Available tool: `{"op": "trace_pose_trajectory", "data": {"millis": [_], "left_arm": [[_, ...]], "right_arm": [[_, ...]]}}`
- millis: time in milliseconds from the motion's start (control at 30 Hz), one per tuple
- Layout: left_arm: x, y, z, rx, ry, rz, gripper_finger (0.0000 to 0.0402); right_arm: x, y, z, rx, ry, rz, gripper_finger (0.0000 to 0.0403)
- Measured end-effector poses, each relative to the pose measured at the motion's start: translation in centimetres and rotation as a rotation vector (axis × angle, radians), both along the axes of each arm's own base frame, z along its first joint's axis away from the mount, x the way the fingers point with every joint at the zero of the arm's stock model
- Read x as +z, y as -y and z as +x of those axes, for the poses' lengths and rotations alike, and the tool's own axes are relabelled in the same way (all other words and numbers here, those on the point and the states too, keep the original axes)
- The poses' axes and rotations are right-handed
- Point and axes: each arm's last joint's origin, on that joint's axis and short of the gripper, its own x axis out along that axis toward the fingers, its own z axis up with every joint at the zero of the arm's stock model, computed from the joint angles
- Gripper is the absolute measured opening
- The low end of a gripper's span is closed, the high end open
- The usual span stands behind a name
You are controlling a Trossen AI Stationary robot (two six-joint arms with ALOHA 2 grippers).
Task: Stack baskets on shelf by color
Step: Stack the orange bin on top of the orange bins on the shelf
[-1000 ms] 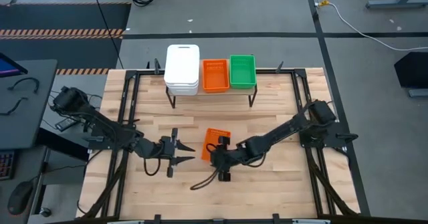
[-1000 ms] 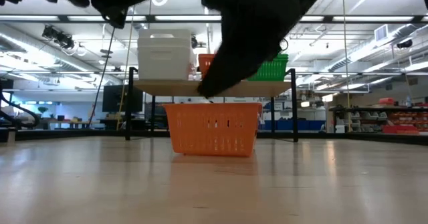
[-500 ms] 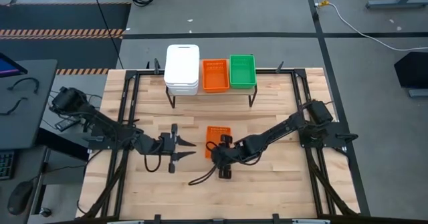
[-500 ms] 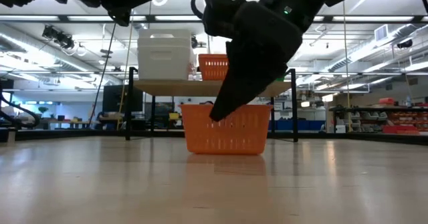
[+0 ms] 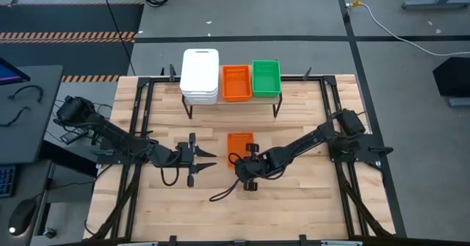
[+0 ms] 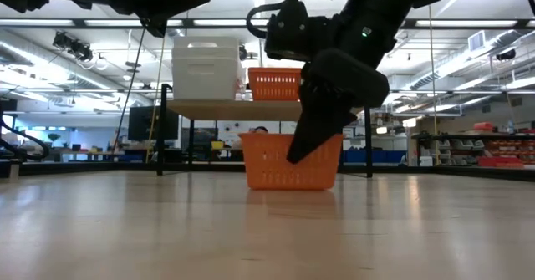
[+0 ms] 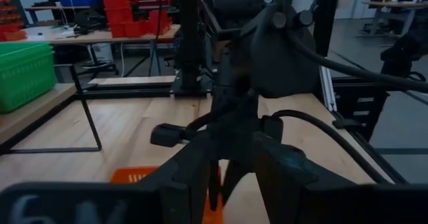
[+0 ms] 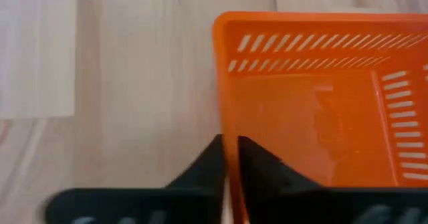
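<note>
On the shelf (image 5: pixel 231 99) at the table's far side stand a stack of white baskets (image 5: pixel 200 76), an orange basket (image 5: pixel 236 82) and a green basket (image 5: pixel 266 78). Another orange basket (image 5: pixel 240 143) rests on its bottom on the tabletop in front of the shelf. My right gripper (image 5: pixel 241 161) is at this basket's near end, slanting down, shut on its wall. My left gripper (image 5: pixel 202 160) hovers level to the basket's left, open and with nothing between its fingers. My right gripper pinches the orange basket's wall (image 8: pixel 226 127) at its near end, one finger (image 8: pixel 257 164) inside the basket and one finger (image 8: pixel 208 164) outside. The fingers come slanting down from the near right. The basket stands level with its bottom (image 6: pixel 292 185) on the table.
The shelf's thin black legs (image 5: pixel 277 108) stand just beyond the loose basket. A dark cable (image 5: pixel 224 194) loops in the air from my right gripper. Black frame rails (image 5: pixel 143 114) run along the table's left and right sides.
The loose orange basket has slid toward the table's far edge and a little to the right, and has turned from askew to square with the shelf. My right gripper has tipped further down and stayed at the basket's near end.
</note>
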Motion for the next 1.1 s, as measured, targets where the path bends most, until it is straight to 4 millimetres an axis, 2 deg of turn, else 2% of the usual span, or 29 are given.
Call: {"op": "trace_pose_trajectory", "data": {"millis": [67, 200, 300, 400, 600, 800, 967, 1100], "left_arm": [[0.0, 0.1, -0.1, -0.005, -0.001, 0.001, 0.0121], [0.0, 0.3, -0.1, -0.015, -0.001, 0.001, 0.0121], [0.0, 0.3, -0.1, -0.014, -0.002, 0.0, 0.0121], [0.0, 0.3, -0.1, -0.014, -0.003, 0.0, 0.0121], [0.0, 0.3, -0.1, -0.011, -0.002, 0.003, 0.0121], [0.0, 0.2, -0.1, 0.005, -0.001, 0.008, 0.0121], [0.0, -0.3, 0.1, 0.037, 0.003, 0.005, 0.0121], [0.1, -0.5, 0.2, 0.047, 0.008, -0.025, 0.0121]], "right_arm": [[0.0, 0.1, 0.1, 0.013, -0.001, -0.011, 0.0011], [0.3, 0.5, 0.0, 0.013, -0.006, -0.01, 0.0015], [1.9, 0.6, -0.4, 0.023, 0.013, -0.006, 0.0007], [4.9, 0.9, -1.5, 0.032, 0.057, -0.01, 0.0009], [12.8, 2.2, -4.8, 0.057, 0.259, -0.063, 0.0005], [19.8, 5.2, -7.2, 0.126, 0.446, -0.195, 0.0006], [24.2, 8.4, -7.5, 0.129, 0.521, -0.317, 0.0006], [25.9, 11.4, -6.7, 0.119, 0.548, -0.315, 0.0006]]}}
